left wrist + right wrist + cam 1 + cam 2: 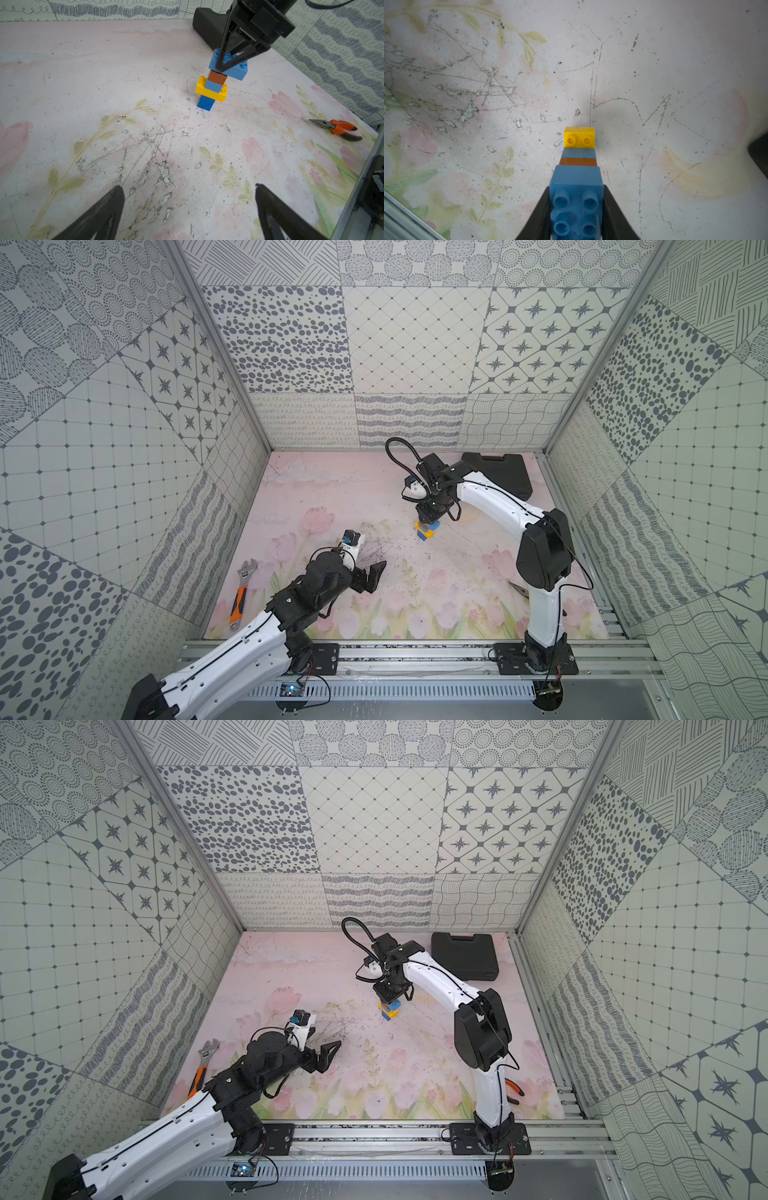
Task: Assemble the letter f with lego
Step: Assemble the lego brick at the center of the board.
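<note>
The lego stands as a short column on the mat in both top views (427, 531) (390, 1009). In the left wrist view, from the mat up, it is a dark blue square brick (205, 104), a long yellow brick (211, 93), a light blue square brick (214, 86), a brown brick (217, 76) and a long blue brick (236, 71). My right gripper (576, 207) points straight down, shut on the long blue brick (577, 187) across its width. The yellow brick's end (579, 138) juts out below. My left gripper (188, 186) hovers open and empty over the mat, well short of the column.
A black case (498, 472) lies at the back right behind the right arm. An orange-handled wrench (241, 597) lies by the left wall. Orange-handled pliers (336, 128) lie near the right wall. Patterned walls close three sides.
</note>
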